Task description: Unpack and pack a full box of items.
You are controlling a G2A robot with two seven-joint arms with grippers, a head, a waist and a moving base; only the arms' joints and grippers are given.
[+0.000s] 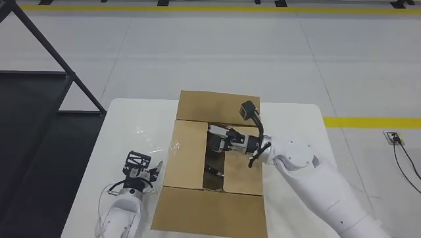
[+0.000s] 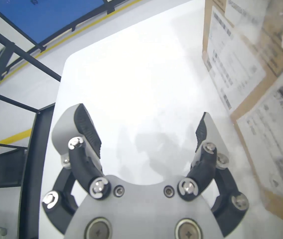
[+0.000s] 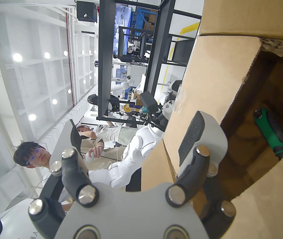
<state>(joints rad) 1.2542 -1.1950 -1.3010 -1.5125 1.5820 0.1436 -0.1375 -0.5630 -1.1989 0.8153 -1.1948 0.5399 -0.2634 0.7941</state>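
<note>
While both sets of jaws stand apart and hold nothing, I record the right gripper (image 3: pixel 136 130) at the mouth of the box (image 1: pixel 189 152), one finger just beside a flap edge. The left gripper (image 2: pixel 144 118) hangs over the bare table (image 1: pixel 131 126), near the box's outer wall. Down inside the box lies a green-and-black item (image 3: pixel 272 131), partly hidden by cardboard. I judge it rigid and fairly light, with a rubbery surface unlikely to slip, and best taken across its mid-body. The stiff flaps narrow the access, so a straight descent is advisable.
</note>
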